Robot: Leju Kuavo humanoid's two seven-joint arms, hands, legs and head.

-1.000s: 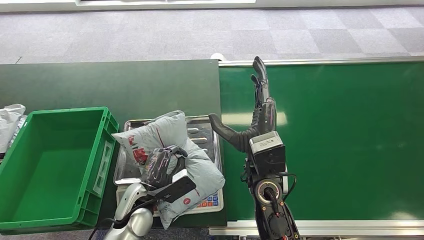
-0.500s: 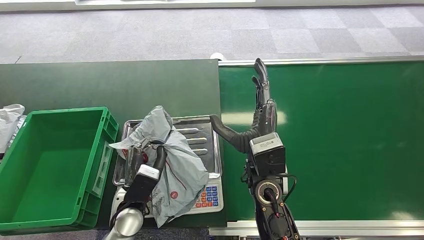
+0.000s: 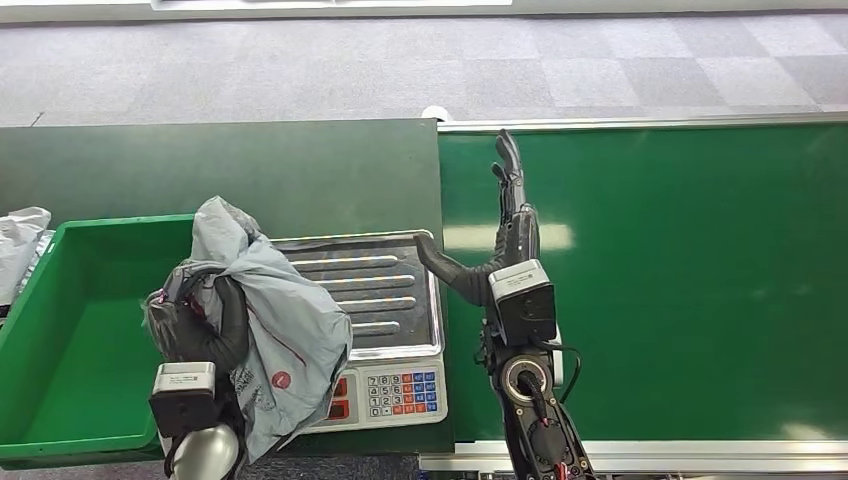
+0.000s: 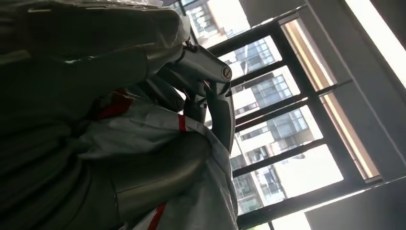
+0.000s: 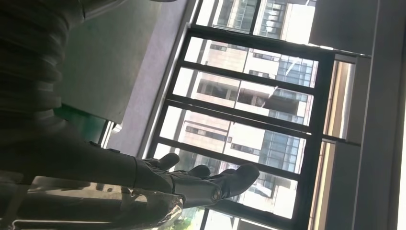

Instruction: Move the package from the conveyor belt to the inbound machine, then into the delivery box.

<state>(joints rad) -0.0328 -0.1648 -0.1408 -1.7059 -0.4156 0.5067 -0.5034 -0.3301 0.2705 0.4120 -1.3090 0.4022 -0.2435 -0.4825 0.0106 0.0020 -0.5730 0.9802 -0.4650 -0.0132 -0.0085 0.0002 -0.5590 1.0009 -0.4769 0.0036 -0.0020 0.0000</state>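
Note:
My left hand (image 3: 195, 318) grips the grey plastic package (image 3: 275, 320) and holds it up between the scale and the green delivery box (image 3: 70, 330), over the box's right wall. In the left wrist view the package (image 4: 158, 139), with red markings, lies pressed against that hand (image 4: 72, 96). The scale's steel tray (image 3: 385, 295) lies bare. My right hand (image 3: 500, 235) is open, fingers stretched straight over the left end of the green conveyor belt (image 3: 680, 280), thumb pointing toward the tray. The right wrist view shows this hand (image 5: 191, 182) with nothing in it.
A keypad (image 3: 400, 392) sits on the scale's front. The dark green table (image 3: 220, 170) extends behind the box and scale. A white bag (image 3: 18, 245) lies at the far left, beside the box. Grey floor tiles lie beyond the table.
My left hand has lifted the package off the scale tray and carried it left to the box's edge. My right hand has drifted slightly left but stays open.

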